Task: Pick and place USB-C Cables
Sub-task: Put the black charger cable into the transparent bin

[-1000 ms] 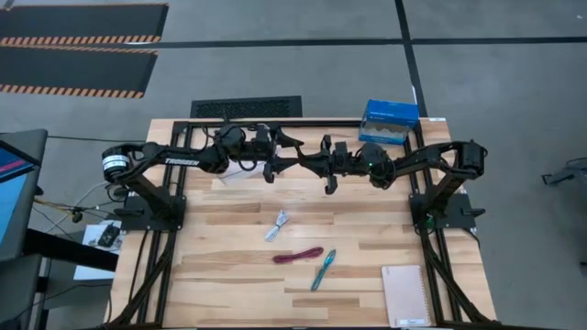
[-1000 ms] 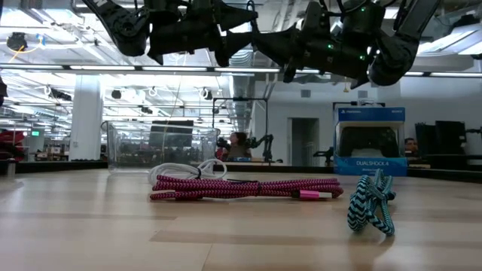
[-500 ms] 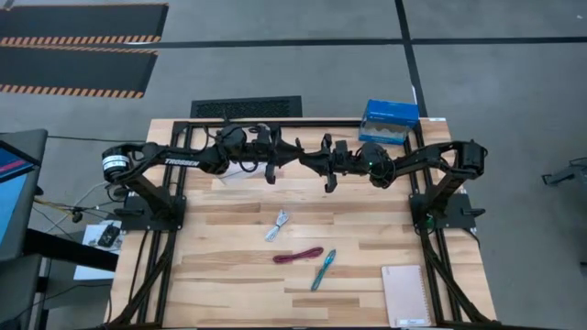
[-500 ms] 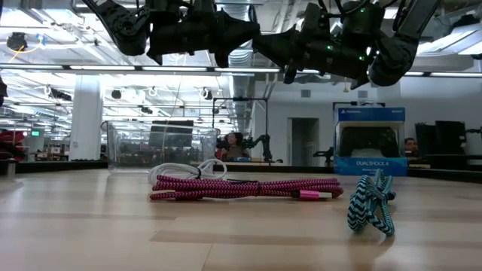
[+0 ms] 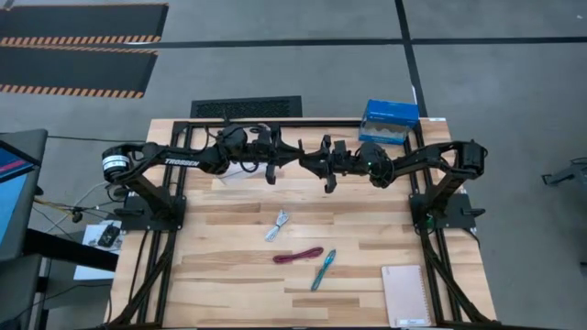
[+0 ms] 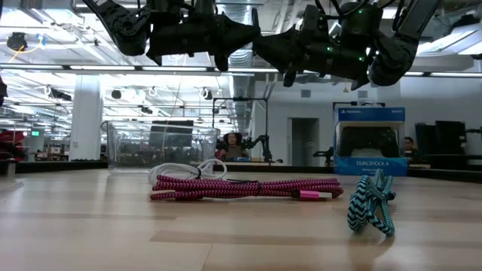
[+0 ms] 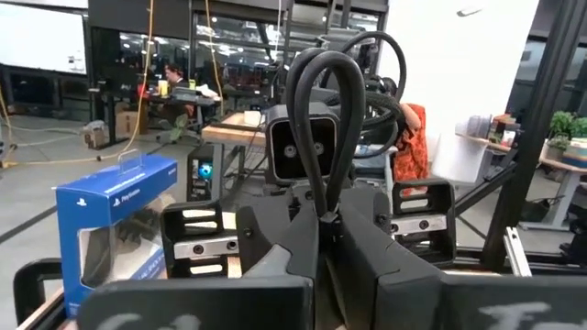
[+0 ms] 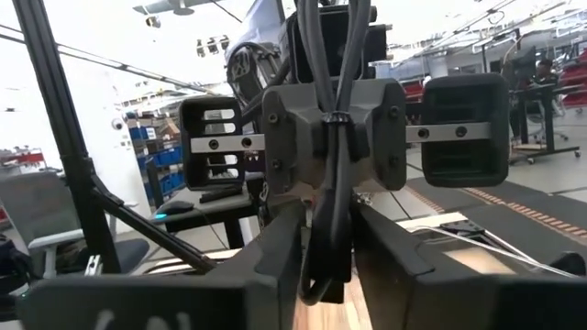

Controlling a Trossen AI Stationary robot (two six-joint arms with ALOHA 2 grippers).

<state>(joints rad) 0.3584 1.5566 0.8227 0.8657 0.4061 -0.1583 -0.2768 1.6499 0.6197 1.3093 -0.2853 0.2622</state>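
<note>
Three bundled USB-C cables lie flat on the wooden table, none touched. A white-grey one (image 5: 278, 225) is near the middle, a maroon one (image 5: 298, 255) is nearer the front, and a teal one (image 5: 323, 269) lies right of it. The low view shows the maroon bundle (image 6: 241, 187), the white one (image 6: 188, 169) behind it and the teal one (image 6: 370, 203). Both arms hang high over the far part of the table, tips facing each other. My left gripper (image 5: 292, 156) (image 7: 323, 225) is shut and holds a bundled black cable. My right gripper (image 5: 310, 163) (image 8: 328, 252) stands open and holds nothing.
A blue boxed product (image 5: 389, 119) stands at the far right edge and a clear plastic bin (image 6: 162, 144) at the far left. A pink notebook (image 5: 406, 295) lies at the near right corner. Bare wood (image 5: 229, 275) spreads around the cables.
My left gripper has shut on the black cable, staying high over the far part of the table. The cables on the table have not moved.
</note>
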